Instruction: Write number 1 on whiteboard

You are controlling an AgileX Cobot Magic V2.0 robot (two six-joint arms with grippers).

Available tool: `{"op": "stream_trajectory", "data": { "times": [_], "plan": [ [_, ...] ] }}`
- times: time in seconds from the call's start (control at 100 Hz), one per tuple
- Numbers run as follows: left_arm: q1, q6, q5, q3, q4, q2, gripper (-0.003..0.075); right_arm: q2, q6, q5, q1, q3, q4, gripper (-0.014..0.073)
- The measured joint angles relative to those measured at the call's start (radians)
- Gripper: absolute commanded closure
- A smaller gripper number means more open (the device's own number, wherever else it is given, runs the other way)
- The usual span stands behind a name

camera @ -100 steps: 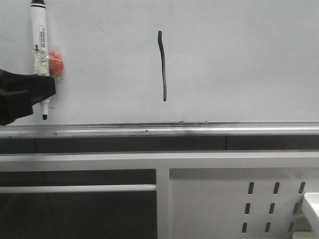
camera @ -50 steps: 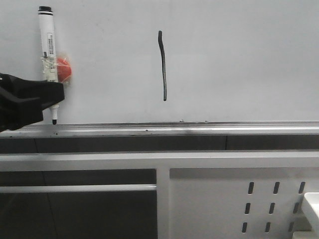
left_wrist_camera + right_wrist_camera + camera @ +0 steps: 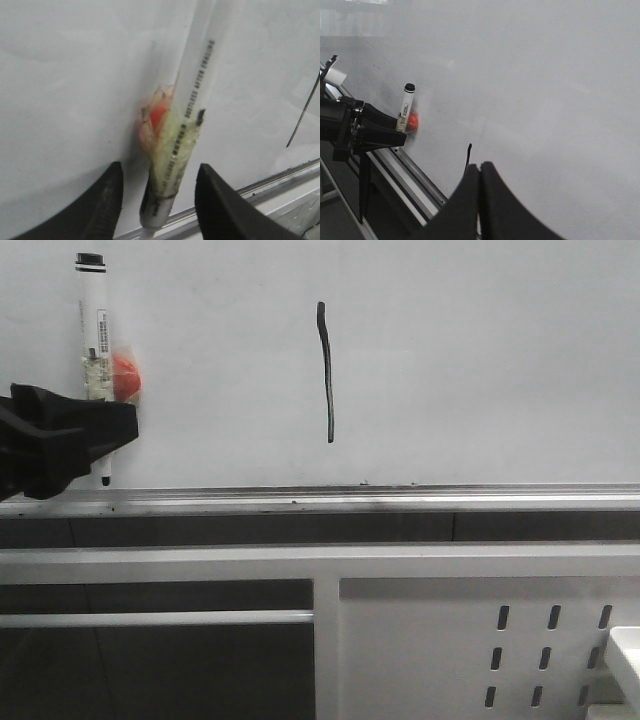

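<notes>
Stood spread, the left gripper (image 3: 156, 200), astride the upright marker pen (image 3: 95, 360) on the whiteboard (image 3: 480, 360), number 1 (image 3: 326, 370) off toward three o'clock; right gripper (image 3: 479, 200) pressed together.

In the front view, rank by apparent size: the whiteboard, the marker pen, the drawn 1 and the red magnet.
1. whiteboard
2. marker pen, longest, though partly hidden by the left gripper
3. number 1, shorter and thinner
4. red magnet

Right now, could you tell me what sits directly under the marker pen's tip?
Below the marker pen tip, bare whiteboard, then the silver tray rail. The left pincer covers the pen's lower barrel, so that part is hidden in front view.
</notes>
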Motion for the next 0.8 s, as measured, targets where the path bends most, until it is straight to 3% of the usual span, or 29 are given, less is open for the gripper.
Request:
{"op": "stream_trajectory", "data": {
  "times": [0.28, 0.48, 0.56, 0.65, 0.8],
  "plan": [
    [0.0, 0.0, 0.0, 0.007, 0.016, -0.007, 0.0351, 0.0, 0.0, 0.0, 0.0, 0.0, 0.0, 0.0652],
    [0.0, 0.0, 0.0, 0.084, 0.016, -0.115, 0.0365, 0.0, 0.0, 0.0, 0.0, 0.0, 0.0, 0.0652],
    [0.0, 0.0, 0.0, 0.12, 0.021, -0.186, 0.0486, 0.0, 0.0, 0.0, 0.0, 0.0, 0.0, 0.0652],
    [0.0, 0.003, 0.0, 0.16, 0.043, -0.273, 0.0745, -0.014, 0.0, 0.0, 0.0, 0.0, -0.004, 0.0652],
    [0.0, 0.029, 0.0, 0.22, 0.081, -0.401, 0.074, -0.096, 0.0, 0.057, 0.0, 0.001, -0.004, 0.0652]
  ]
}}
